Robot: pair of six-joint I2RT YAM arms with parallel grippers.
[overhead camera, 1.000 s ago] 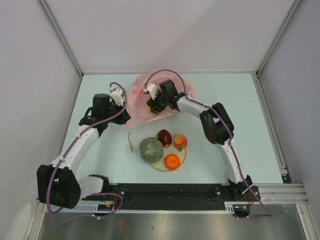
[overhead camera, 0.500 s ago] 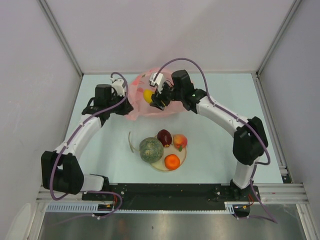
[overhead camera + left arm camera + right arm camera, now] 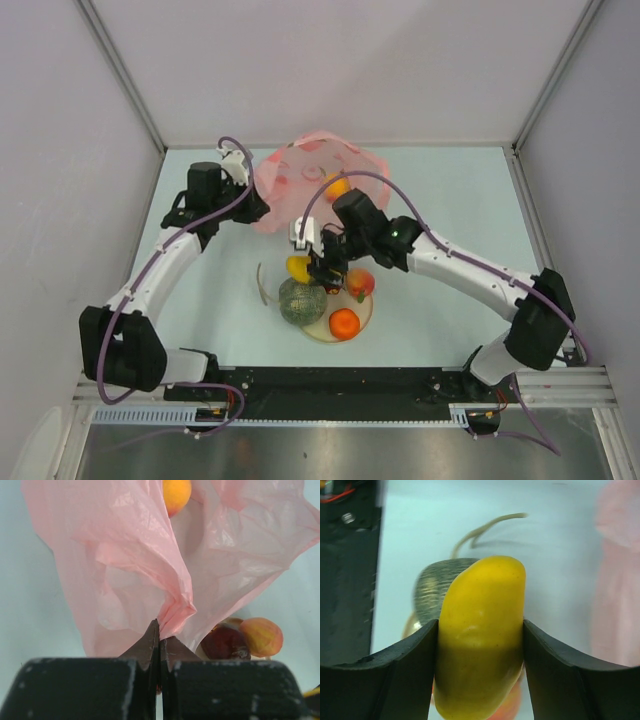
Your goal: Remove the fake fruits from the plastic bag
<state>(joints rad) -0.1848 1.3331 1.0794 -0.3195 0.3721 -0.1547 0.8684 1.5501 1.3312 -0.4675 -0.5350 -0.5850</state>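
Observation:
The pink plastic bag (image 3: 300, 185) lies at the back of the table with an orange-yellow fruit (image 3: 335, 187) showing in it. My left gripper (image 3: 252, 205) is shut on the bag's edge (image 3: 172, 605), and the fruit inside (image 3: 176, 494) shows above. My right gripper (image 3: 312, 266) is shut on the yellow oblong fruit (image 3: 480, 630) and holds it over the plate, just above the netted melon (image 3: 301, 299). The dark red apple (image 3: 225, 642), a peach-coloured fruit (image 3: 360, 283) and an orange (image 3: 344, 323) sit on the cream plate (image 3: 318, 332).
A thin curved strip (image 3: 262, 285) lies on the table left of the plate. Grey walls enclose the table at the back and both sides. The black base rail (image 3: 340, 382) runs along the near edge.
My right gripper has drawn the yellow oblong fruit out of the bag and carried it forward and up to over the plate. The left gripper has kept its hold on the bag.

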